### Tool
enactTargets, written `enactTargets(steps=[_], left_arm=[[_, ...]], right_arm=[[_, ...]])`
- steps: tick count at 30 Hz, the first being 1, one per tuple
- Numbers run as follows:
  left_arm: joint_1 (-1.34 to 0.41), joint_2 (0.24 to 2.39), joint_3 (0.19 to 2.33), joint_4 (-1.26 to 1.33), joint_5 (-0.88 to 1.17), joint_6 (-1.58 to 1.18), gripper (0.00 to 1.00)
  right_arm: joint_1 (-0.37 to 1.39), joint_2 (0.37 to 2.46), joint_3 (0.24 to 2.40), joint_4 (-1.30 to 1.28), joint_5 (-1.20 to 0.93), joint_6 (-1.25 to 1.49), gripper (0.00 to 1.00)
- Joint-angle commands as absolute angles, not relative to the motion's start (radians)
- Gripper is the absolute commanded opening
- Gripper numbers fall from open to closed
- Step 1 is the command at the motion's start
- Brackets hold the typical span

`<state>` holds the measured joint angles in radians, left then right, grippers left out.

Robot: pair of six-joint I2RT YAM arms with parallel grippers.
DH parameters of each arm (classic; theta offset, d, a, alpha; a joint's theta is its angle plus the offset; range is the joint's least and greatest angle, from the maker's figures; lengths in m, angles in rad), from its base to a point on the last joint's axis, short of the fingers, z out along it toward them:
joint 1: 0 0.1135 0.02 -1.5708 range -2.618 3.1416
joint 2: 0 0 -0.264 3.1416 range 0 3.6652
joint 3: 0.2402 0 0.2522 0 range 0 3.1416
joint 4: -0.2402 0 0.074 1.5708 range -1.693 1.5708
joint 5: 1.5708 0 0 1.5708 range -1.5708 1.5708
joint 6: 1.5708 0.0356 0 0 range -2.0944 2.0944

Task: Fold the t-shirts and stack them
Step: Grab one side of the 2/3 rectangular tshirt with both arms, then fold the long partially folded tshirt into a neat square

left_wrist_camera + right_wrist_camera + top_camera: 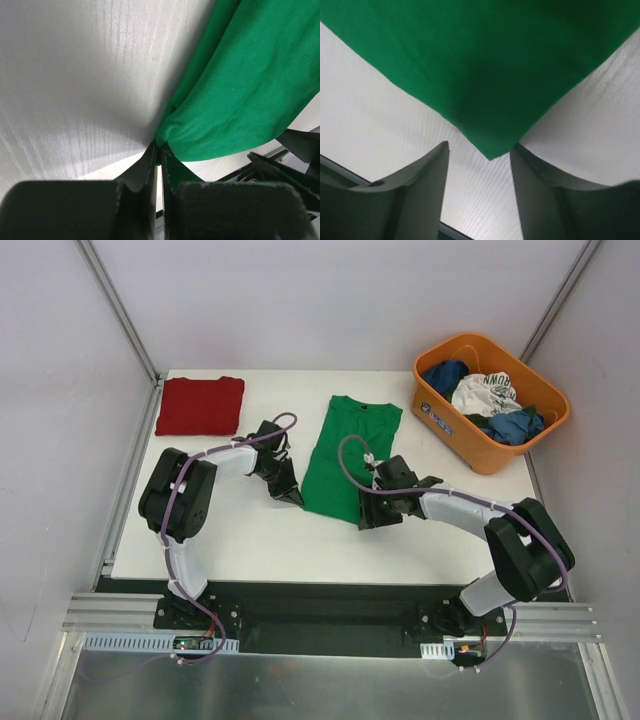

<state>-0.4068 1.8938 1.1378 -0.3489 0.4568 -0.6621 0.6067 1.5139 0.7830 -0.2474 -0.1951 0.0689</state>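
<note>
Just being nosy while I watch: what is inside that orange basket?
The orange basket holds crumpled blue garments and a white garment with dark print. Whatever lies beneath them is covered, so I cannot tell.

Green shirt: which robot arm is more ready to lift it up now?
Left. The left gripper is shut on the green shirt's near corner. The right gripper is open around the other near corner, not pinching yet.
</note>
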Motion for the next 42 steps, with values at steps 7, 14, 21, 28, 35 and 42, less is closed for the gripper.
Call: enactTargets(steps=[7, 14, 21, 28, 35, 42], left_arm=[[-0.414, 1.823, 1.082, -0.347, 0.411, -0.658, 0.00], [-0.416, 1.573, 0.901, -0.383, 0.367, -0.693, 0.00], [-0.416, 1.177, 0.836, -0.575, 0.296, -0.710, 0.00], [-0.426, 1.005, 0.891, -0.647, 0.311, -0.729, 0.00], [-0.430, 1.070, 1.006, -0.643, 0.279, -0.695, 0.00], [-0.431, 1.235, 1.121, -0.586, 0.267, -0.666, 0.00]], right_arm=[[0.627, 1.549, 0.815, -0.274, -0.232, 0.049, 0.14], [0.695, 1.378, 0.811, -0.438, -0.433, 0.106, 0.01], [0.712, 1.240, 0.883, -0.737, -0.755, 0.112, 0.01], [0.709, 1.201, 0.949, -0.894, -0.821, 0.048, 0.01], [0.604, 1.138, 0.977, -0.896, -0.881, 0.028, 0.01], [0.499, 1.164, 1.046, -0.951, -0.854, -0.055, 0.01]])
